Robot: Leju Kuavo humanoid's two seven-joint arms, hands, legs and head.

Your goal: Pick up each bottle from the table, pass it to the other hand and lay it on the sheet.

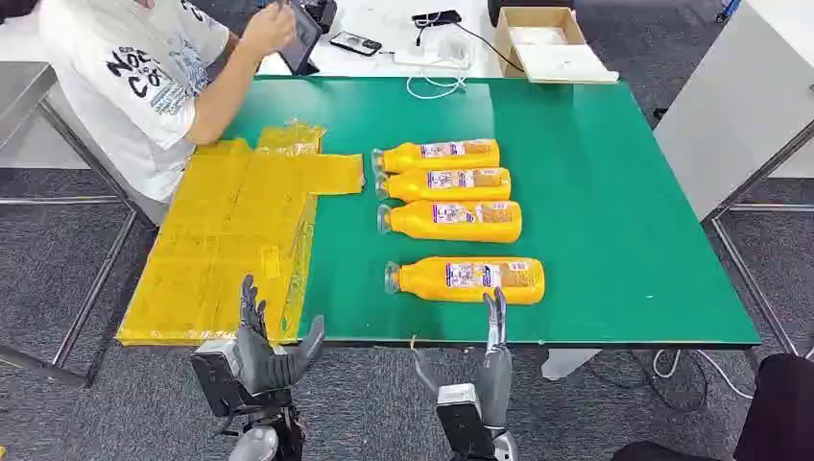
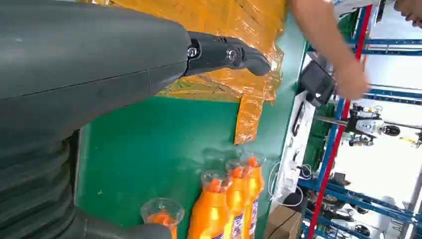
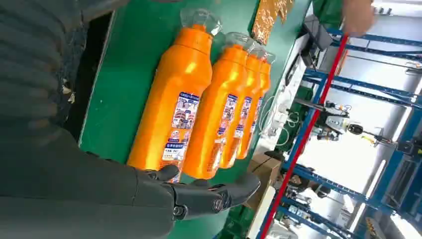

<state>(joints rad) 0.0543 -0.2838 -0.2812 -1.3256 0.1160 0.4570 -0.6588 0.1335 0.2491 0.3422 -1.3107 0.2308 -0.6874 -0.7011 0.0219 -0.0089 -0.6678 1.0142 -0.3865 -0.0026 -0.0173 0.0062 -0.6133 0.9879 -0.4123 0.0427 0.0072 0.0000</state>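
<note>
Nothing of my job is done yet, by my reckoning: the yellow sheet point(image 1: 230, 240) on the left of the tabletop point(image 1: 614, 202) carries no bottle, and all four orange bottles lie on their sides on the bare green, caps toward the sheet. That leaves four pick-ups, four hand-overs and four placings.

My left hand point(image 1: 264, 351) hovers at the near edge by the sheet's corner, fingers spread and holding nothing. Right of it, my right hand point(image 1: 494, 360) is raised just short of the nearest bottle point(image 1: 466, 279), fingers extended and apart, also empty; whether a fingertip touches the bottle I cannot tell. I judge that bottle to be the first one to take. Beyond it the other three bottles point(image 1: 446, 184) lie close together in a row, touching or nearly so, a gap apart from the near one.

The tabletop is a green mat on a metal-legged frame over grey carpet. At its far left a person point(image 1: 134, 77) in a white printed shirt sits handling a dark device. Behind lies a white surface with a phone point(image 1: 355, 42), cables and an open cardboard box point(image 1: 547, 38). The wrist views show blue racking in the room beyond.
</note>
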